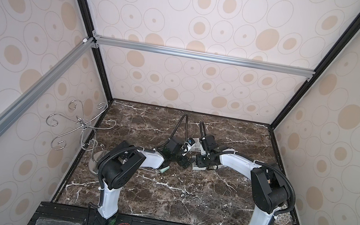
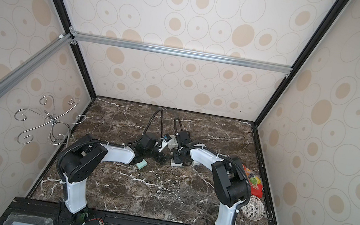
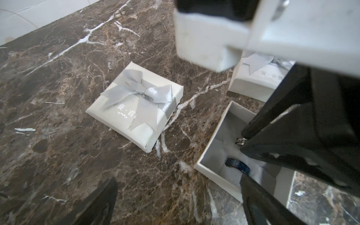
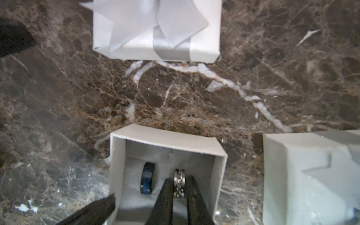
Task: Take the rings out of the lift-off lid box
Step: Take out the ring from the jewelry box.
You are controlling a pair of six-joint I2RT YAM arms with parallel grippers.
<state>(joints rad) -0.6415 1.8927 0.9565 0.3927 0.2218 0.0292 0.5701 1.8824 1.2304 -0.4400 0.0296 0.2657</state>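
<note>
White-shelled arms point(image 1: 153, 159) with black joints point(image 1: 267, 189) and corrugated black cables point(image 1: 181, 123).

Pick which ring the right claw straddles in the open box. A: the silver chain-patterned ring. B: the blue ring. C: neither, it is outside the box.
A: the right claw has a finger on each side of the silver ring, with the blue ring free beside it in the open box.

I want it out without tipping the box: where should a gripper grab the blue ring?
Pinch the blue ring across its band, at the top arc, coming straight down: it stands on edge in the foam, the open box walls it in, and the silver ring stands beside.
</note>
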